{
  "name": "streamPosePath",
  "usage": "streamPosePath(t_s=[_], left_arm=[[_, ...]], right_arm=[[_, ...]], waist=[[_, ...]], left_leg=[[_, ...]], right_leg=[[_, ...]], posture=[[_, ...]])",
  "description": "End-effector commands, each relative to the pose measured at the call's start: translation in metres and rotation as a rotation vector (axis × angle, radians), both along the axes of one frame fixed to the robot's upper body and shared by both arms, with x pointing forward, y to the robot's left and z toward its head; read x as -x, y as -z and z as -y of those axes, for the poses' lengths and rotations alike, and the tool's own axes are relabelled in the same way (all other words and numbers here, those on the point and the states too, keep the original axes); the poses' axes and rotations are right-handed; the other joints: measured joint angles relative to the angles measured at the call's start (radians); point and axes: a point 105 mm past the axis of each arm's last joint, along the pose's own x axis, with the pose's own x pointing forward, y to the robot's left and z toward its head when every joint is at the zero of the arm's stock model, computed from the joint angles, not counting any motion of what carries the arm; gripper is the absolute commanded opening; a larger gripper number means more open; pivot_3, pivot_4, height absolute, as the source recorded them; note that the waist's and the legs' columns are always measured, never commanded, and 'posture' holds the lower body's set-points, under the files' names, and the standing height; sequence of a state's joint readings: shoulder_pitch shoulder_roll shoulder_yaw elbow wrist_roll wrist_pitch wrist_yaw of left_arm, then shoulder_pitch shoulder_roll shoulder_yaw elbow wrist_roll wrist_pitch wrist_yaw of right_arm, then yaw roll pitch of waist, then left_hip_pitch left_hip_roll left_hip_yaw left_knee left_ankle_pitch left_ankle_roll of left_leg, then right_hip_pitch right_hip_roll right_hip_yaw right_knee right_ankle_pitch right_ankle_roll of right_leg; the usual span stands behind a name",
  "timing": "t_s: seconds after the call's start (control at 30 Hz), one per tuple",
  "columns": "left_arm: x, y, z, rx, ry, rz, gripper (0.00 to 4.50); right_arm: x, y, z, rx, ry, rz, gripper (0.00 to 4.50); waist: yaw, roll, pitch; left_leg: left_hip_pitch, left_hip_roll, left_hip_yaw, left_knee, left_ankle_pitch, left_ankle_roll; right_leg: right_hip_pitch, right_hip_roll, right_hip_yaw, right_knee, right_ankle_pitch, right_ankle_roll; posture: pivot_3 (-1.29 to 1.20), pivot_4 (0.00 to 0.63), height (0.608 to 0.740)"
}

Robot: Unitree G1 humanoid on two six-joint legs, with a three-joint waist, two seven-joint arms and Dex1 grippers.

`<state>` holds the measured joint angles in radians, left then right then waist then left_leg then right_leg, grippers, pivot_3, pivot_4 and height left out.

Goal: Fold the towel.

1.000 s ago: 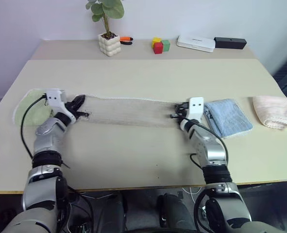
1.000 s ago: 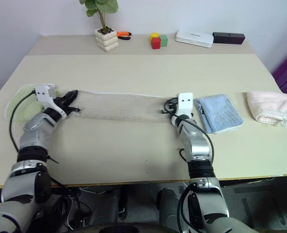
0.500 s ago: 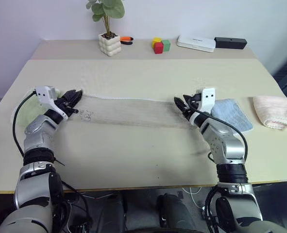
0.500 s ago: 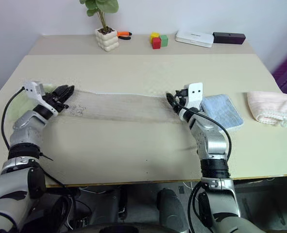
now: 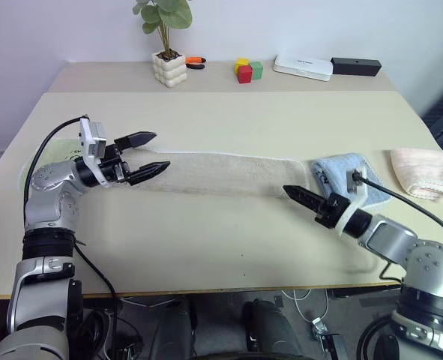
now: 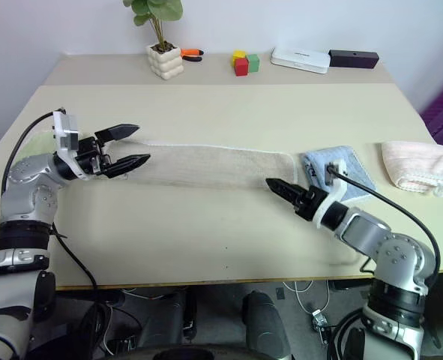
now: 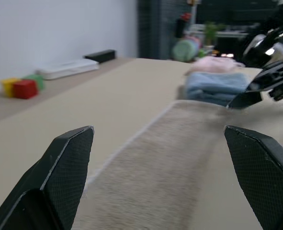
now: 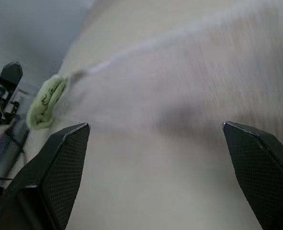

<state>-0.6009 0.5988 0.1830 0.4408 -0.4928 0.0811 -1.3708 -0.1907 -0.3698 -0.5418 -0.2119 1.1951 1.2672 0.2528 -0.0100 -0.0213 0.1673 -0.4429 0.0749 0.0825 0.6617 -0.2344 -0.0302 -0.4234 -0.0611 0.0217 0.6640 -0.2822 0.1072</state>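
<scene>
- I found the towel [image 5: 225, 174] lying flat as a long strip across the table [image 5: 228, 112].
- My left gripper [image 5: 148, 155] was spread wide over its left end, holding nothing.
- My right gripper [image 5: 296, 196] was wide open too, empty, near the right end.

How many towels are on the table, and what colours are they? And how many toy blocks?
Beige towel: 1
Light blue towel: 1
Pink towel: 1
Light green towel: 1
Red block: 1
Yellow block: 1
Green block: 1
Total: 4 towels, 3 blocks, 7 things.
</scene>
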Motion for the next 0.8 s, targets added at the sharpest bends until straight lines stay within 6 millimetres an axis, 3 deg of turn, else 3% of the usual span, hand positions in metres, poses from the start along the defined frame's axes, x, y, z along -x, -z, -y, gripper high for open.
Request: streamPosePath(t_s=[0.03, 0.1, 0.27, 0.53, 0.77, 0.8], left_arm=[[0.004, -0.01, -0.004, 0.036, 0.028, 0.014, 4.45], [0.008, -0.011, -0.006, 0.051, 0.051, 0.002, 4.45], [0.009, -0.009, -0.01, 0.037, 0.059, -0.021, 4.45], [0.008, -0.006, -0.007, 0.027, 0.047, -0.02, 4.45], [0.01, -0.007, -0.01, 0.029, 0.014, -0.009, 4.45], [0.011, -0.007, -0.01, 0.029, 0.01, -0.01, 4.49]], right_arm=[[0.005, -0.008, 0.009, -0.05, 0.081, 0.002, 4.5], [0.007, 0.005, 0.015, -0.024, 0.149, -0.052, 4.5], [0.001, 0.008, 0.021, -0.048, 0.262, -0.087, 4.5], [-0.013, 0.011, 0.005, -0.089, 0.3, -0.131, 4.5], [-0.028, 0.022, 0.005, -0.055, 0.362, -0.162, 4.5], [-0.032, 0.023, 0.005, -0.064, 0.379, -0.17, 4.25]], waist=[[0.0, 0.0, 0.0], [0.001, 0.0, 0.0], [-0.003, 0.0, 0.0], [-0.003, 0.0, 0.0], [-0.005, 0.0, 0.0], [-0.005, 0.0, 0.0]], left_leg=[[0.0, 0.0, 0.0, 0.0, 0.0, 0.0], [0.0, 0.0, 0.0, 0.0, 0.0, 0.0], [0.0, 0.0, -0.001, 0.0, 0.0, 0.0], [0.0, 0.0, -0.002, 0.0, 0.0, 0.0], [0.0, 0.0, -0.002, 0.0, 0.0, 0.0], [0.0, 0.0, -0.002, 0.0, 0.0, 0.0]], right_leg=[[0.0, 0.0, 0.0, 0.0, 0.0, 0.0], [0.0, 0.0, 0.0, 0.0, 0.0, 0.0], [0.0, 0.0, 0.0, 0.0, 0.0, 0.0], [0.0, 0.0, 0.0, -0.001, 0.0, 0.0], [0.0, 0.001, 0.0, -0.001, 0.0, 0.0], [0.001, 0.001, 0.0, -0.001, 0.0, 0.0]], posture=[[0.0, 0.15, 0.735], [0.0, 0.15, 0.735], [0.0, 0.15, 0.735], [0.0, 0.15, 0.735], [0.0, 0.15, 0.735], [0.0, 0.15, 0.735]])
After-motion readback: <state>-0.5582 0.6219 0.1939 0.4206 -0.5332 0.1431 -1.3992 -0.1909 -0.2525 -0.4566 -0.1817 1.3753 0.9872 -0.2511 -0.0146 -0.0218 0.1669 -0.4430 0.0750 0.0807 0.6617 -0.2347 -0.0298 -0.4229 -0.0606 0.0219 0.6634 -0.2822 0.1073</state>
